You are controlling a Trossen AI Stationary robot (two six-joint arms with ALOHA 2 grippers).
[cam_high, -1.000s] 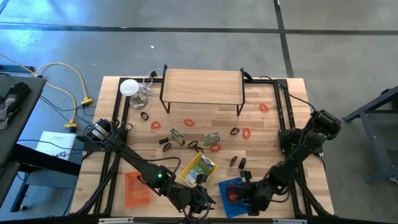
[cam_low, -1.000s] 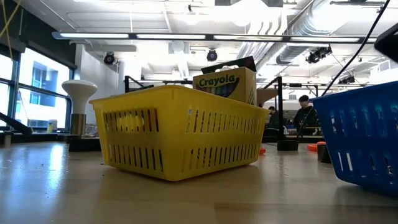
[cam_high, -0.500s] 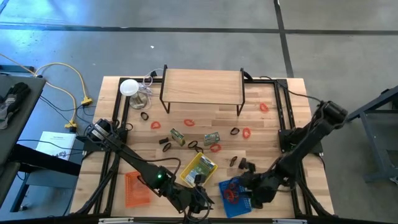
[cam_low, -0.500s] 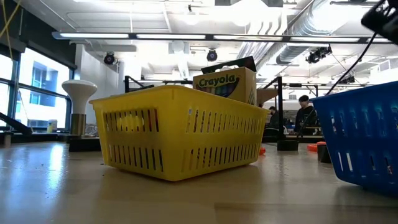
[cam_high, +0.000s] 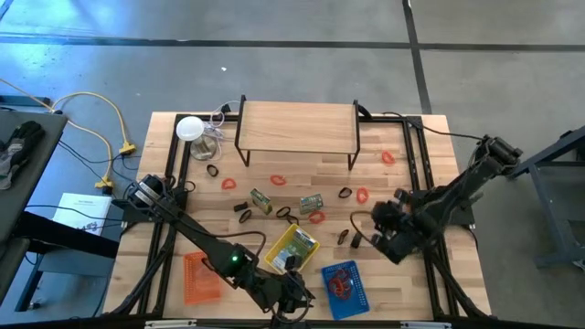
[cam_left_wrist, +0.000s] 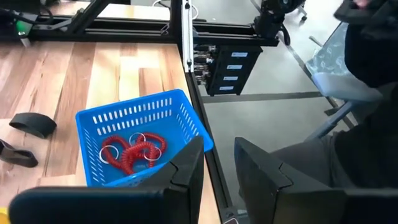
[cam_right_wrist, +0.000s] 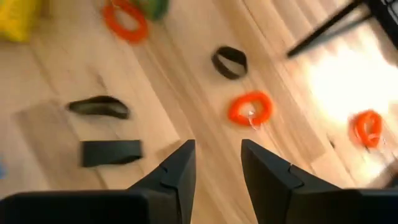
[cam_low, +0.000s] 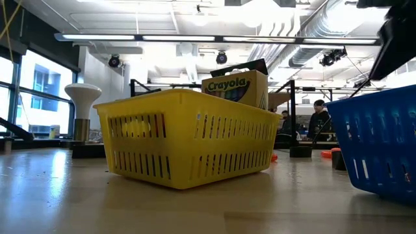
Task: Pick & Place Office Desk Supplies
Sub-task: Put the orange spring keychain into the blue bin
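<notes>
Red rubber-band loops (cam_high: 362, 194), black clip-like pieces (cam_high: 356, 239) and green-and-silver packets (cam_high: 312, 203) lie scattered flat on the wooden table. More red loops (cam_left_wrist: 130, 151) sit inside the blue basket (cam_high: 345, 285). My right gripper (cam_high: 377, 222) hovers open and empty above the table, just right of two black pieces (cam_right_wrist: 112, 150), with a red loop (cam_right_wrist: 249, 108) ahead of it. My left gripper (cam_high: 294, 294) waits open at the near edge, left of the blue basket (cam_left_wrist: 186, 118).
A yellow basket (cam_high: 292, 249) holding a crayon box stands mid-table, and an orange basket (cam_high: 201, 277) stands near the left arm. A wooden riser shelf (cam_high: 297, 128) spans the far side. A white round disc (cam_high: 189, 128) with clear wiring lies at the far left.
My right gripper has risen from over the blue basket and swung toward the far and right side of the table, ending above bare wood beside the black pieces. The blue basket and its red loops have stayed in place.
</notes>
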